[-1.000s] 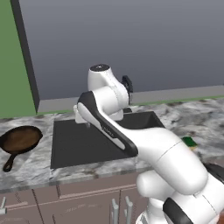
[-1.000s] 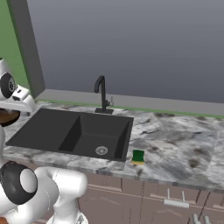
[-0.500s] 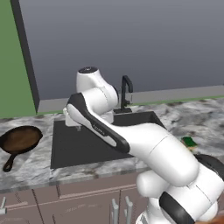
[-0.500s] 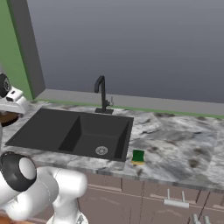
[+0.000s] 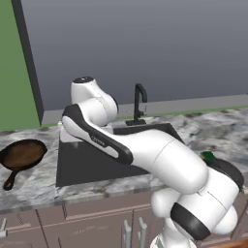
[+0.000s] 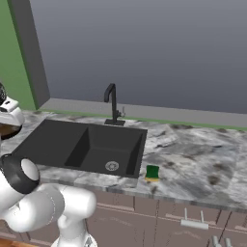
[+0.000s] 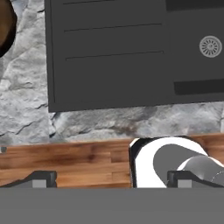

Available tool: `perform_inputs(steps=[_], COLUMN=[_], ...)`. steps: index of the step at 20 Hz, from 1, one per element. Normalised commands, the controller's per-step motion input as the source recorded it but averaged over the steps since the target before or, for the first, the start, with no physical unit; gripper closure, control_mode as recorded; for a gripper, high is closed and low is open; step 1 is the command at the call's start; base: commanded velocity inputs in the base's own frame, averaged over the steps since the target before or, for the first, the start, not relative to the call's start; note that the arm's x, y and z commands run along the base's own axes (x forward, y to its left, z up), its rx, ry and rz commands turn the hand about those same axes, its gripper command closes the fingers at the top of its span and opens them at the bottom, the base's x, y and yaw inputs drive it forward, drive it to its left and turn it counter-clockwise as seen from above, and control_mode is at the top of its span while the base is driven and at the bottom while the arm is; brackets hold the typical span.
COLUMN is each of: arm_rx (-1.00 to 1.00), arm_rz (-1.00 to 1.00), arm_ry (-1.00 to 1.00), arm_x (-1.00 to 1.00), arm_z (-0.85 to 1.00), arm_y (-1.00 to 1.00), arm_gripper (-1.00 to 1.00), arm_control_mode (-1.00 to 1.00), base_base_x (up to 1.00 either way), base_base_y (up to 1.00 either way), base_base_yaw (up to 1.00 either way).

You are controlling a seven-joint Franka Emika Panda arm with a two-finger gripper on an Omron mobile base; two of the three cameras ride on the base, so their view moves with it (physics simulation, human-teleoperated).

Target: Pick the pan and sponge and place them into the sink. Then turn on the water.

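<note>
The pan (image 5: 24, 155), dark with a reddish-brown inside, lies on the counter left of the black sink (image 5: 87, 162), its handle toward the front edge. In the hand view my gripper (image 7: 113, 179) is open, fingertips far apart with nothing between them. It looks down on the sink's drainboard (image 7: 109, 57), with the pan's rim (image 7: 5, 26) at the top left corner. My hand (image 6: 8, 115) hovers at the sink's left end, to the right of the pan (image 6: 6, 131). The sponge (image 6: 152, 172) lies on the counter right of the basin. No water is in view at the faucet (image 6: 112, 102).
Grey marble counter (image 6: 193, 159) runs both sides of the sink, with wide free room on the right. My white forearm (image 5: 145, 150) stretches across the basin in the left base view. A round drain (image 7: 210, 46) sits in the basin. Cabinet fronts (image 5: 97, 223) and wood floor (image 7: 65, 162) lie below.
The arm has swung left, from over the basin to over the drainboard's left end near the pan. The gripper stayed open. Pan and sponge have not moved.
</note>
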Motion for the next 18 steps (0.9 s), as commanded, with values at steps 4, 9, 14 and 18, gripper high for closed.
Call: perform_inputs(steps=[4,9,14,18], arm_rx=[0.0,0.0,0.0,0.0], arm_rz=[-0.02,-0.03,-0.02,-0.02], arm_ry=[0.04,0.03,0.04,0.04], arm_x=[0.1,0.1,0.08,0.06], arm_z=[-0.1,-0.1,-0.12,-0.1], arm_y=[0.39,0.36,0.31,0.27], arm_gripper=[-1.0,-1.0,-1.0,-1.0], arm_control_mode=[-1.0,-1.0,-1.0,-1.0], base_base_x=[0.0,0.0,0.0,0.0], base_base_y=[0.0,0.0,0.0,0.0], base_base_yaw=[0.0,0.0,0.0,0.0])
